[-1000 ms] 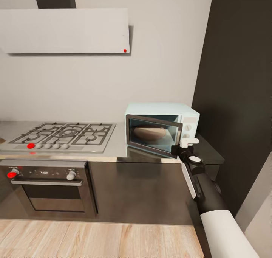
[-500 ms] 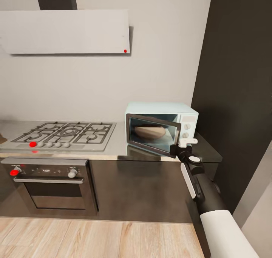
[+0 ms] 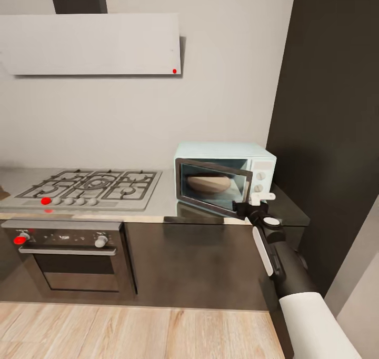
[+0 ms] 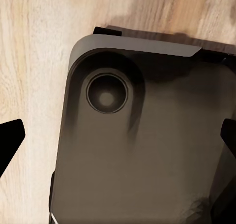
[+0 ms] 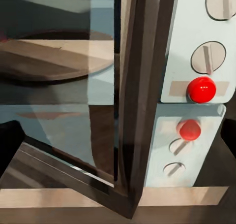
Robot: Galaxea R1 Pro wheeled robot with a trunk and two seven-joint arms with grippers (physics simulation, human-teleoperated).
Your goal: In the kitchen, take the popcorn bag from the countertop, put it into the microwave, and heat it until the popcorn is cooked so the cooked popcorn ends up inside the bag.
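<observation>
Nudged leftward, right gripper [image 3: 246, 207] meets microwave's [image 3: 226, 176] glass door; jaws' spread unclear.

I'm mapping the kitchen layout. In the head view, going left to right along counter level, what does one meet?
Gas hob → bare stretch of countertop → microwave's open door → right hand at the door's free edge → microwave's knob panel → dark tall panel.

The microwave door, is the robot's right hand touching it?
Cannot tell. In the head view the right gripper meets the microwave door's lower corner, but neither that view nor the right wrist view shows contact or gap plainly.
</observation>
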